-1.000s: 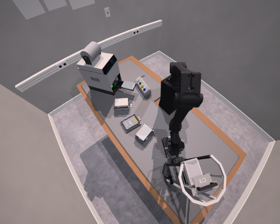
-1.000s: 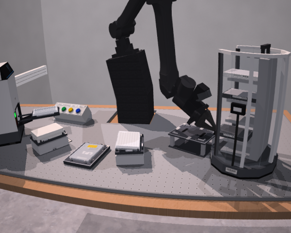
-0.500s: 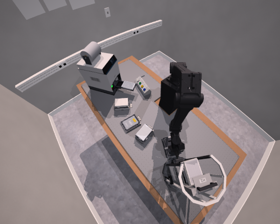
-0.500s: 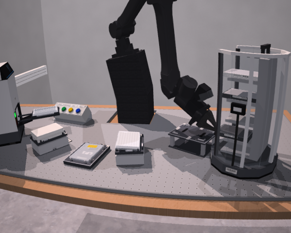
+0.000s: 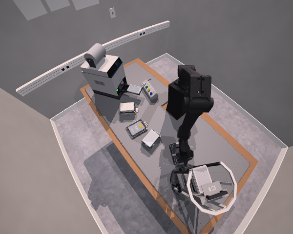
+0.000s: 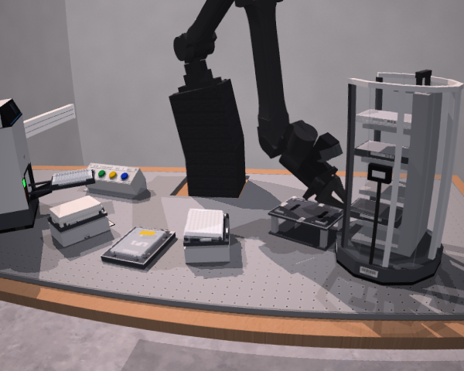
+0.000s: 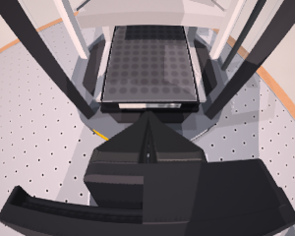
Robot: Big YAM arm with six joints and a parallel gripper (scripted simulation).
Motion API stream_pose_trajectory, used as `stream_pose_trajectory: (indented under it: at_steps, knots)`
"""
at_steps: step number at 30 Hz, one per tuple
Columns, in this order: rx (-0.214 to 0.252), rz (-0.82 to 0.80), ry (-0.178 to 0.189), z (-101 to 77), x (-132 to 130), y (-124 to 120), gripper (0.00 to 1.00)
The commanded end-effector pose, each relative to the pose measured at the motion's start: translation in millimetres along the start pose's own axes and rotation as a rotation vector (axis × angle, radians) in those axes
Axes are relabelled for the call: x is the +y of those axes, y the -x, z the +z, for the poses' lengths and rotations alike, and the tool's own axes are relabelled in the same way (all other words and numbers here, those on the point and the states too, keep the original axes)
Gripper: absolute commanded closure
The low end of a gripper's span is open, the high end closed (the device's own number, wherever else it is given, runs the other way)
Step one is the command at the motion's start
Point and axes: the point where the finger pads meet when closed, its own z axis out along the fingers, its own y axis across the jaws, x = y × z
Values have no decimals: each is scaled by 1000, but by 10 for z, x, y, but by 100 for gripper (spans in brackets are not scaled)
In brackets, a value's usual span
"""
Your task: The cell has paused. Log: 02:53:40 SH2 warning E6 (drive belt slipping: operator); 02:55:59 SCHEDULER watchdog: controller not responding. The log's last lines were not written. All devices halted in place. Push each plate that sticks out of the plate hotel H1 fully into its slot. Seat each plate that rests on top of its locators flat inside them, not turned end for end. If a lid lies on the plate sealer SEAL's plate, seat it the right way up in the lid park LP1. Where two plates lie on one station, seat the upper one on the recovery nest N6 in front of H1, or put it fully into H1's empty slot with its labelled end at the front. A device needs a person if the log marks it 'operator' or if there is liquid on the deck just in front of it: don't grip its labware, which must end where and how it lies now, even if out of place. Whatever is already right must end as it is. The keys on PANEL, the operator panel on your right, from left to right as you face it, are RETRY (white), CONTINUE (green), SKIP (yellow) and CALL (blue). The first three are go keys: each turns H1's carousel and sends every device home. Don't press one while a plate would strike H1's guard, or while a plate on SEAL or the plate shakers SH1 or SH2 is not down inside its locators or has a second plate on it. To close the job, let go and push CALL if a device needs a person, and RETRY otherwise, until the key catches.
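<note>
My gripper (image 6: 336,196) is shut and empty, angled down at the front of the plate hotel H1 (image 6: 396,179). In the wrist view its closed tip (image 7: 147,120) sits right at the front end of a dark plate (image 7: 147,65) in a low slot; I cannot tell whether it touches. This plate (image 6: 374,209) lies between H1's front posts. Higher slots hold a dark plate (image 6: 378,148) and a light plate (image 6: 380,116). The recovery nest N6 (image 6: 306,219) stands just in front of H1, under my wrist. From above, my gripper (image 5: 185,163) is at H1's rim (image 5: 209,186).
The sealer SEAL (image 6: 2,168) holds a plate (image 6: 72,176) on its tray. PANEL (image 6: 116,179) is beside it. A shaker (image 6: 78,221) carries a plate. Another shaker (image 6: 206,235) carries a white plate. The lid park LP1 (image 6: 138,245) holds a lid.
</note>
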Motion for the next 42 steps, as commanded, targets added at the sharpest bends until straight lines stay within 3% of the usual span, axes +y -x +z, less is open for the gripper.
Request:
stream_pose_trajectory:
  at_steps: [1, 42]
  knots:
    - [-50, -12, -3, 71, -15, 340, 100]
    - [-49, -11, -3, 229, -14, 445, 100]
